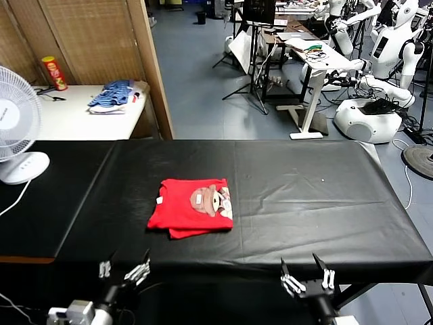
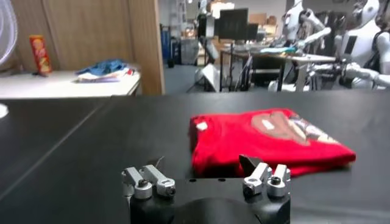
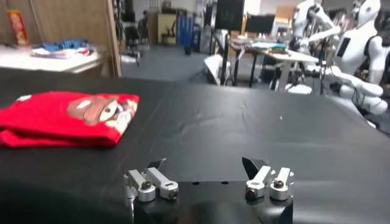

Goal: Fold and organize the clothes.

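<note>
The clothes, a red T-shirt (image 1: 191, 207), lie folded into a small rectangle on the black table (image 1: 304, 196), cartoon print up and a white label at one corner. The folded shirt (image 2: 268, 141) fills the middle of the left wrist view, just beyond my left gripper (image 2: 204, 165), which is open and empty. In the head view the left gripper (image 1: 125, 265) hangs at the table's near edge, below the shirt. My right gripper (image 1: 306, 269) sits at the near edge further right, open and empty. From the right wrist, the shirt (image 3: 64, 117) lies well off to the side of the right gripper (image 3: 206, 164).
A white fan (image 1: 15, 118) stands on the table's far left corner. Behind it a white side table carries a blue striped heap of garments (image 1: 111, 96) and a red can (image 1: 54, 72). Desks, stands and other white robots (image 1: 379, 74) fill the background.
</note>
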Controlling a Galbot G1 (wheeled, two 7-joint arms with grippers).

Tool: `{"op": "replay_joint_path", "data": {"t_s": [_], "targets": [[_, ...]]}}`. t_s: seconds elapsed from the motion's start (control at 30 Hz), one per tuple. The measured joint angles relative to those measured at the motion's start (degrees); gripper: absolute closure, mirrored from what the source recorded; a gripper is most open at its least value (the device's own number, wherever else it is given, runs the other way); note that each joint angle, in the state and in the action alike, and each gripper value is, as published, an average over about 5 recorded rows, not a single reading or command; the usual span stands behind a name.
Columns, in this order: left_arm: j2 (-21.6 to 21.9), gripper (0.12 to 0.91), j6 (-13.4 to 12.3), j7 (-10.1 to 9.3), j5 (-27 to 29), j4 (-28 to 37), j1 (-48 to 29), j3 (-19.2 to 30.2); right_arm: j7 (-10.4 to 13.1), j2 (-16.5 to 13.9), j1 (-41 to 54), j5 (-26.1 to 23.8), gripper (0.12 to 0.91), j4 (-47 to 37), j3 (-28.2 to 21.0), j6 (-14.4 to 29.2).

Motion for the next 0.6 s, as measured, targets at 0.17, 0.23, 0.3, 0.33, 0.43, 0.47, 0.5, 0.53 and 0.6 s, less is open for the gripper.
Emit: {"op": "replay_joint_path", "data": {"t_s": [0.17, 0.23, 0.3, 0.33, 0.43, 0.47, 0.5, 0.53, 0.6], "targets": [[0.0, 0.232, 1.8, -0.88, -2.6, -2.4, 4.1, -2.7, 1.0, -0.1, -2.8, 0.1, 0.227, 2.0, 0.5, -1.4], [0.1, 0.232, 2.1, -0.87, -2.8, -3.1, 5.3, -3.5, 1.0, -0.1, -3.3, 0.1, 0.227, 2.3, 0.6, -1.5], [0.1, 0.232, 2.2, -0.82, -2.9, -3.6, 6.0, -4.2, 1.0, -0.1, -3.6, 0.1, 0.227, 2.6, 0.7, -1.5], [0.1, 0.232, 2.3, -0.79, -2.9, -3.7, 6.3, -4.4, 1.0, -0.1, -3.7, 0.1, 0.227, 2.6, 0.7, -1.5], [0.0, 0.232, 2.4, -0.71, -2.8, -4.1, 6.8, -4.8, 0.9, -0.2, -4.0, 0.1, 0.227, 2.8, 0.7, -1.6], [0.0, 0.232, 2.4, -0.68, -2.8, -4.3, 6.9, -4.9, 0.9, -0.2, -4.0, 0.2, 0.227, 2.9, 0.8, -1.6], [0.0, 0.232, 2.4, -0.66, -2.7, -4.4, 7.0, -5.0, 0.9, -0.2, -4.1, 0.2, 0.227, 2.9, 0.8, -1.6], [0.0, 0.232, 2.5, -0.64, -2.7, -4.5, 7.1, -5.1, 0.9, -0.2, -4.1, 0.2, 0.227, 2.9, 0.8, -1.6], [0.0, 0.232, 2.5, -0.62, -2.7, -4.6, 7.2, -5.2, 0.9, -0.2, -4.2, 0.2, 0.227, 2.9, 0.8, -1.6]]}}
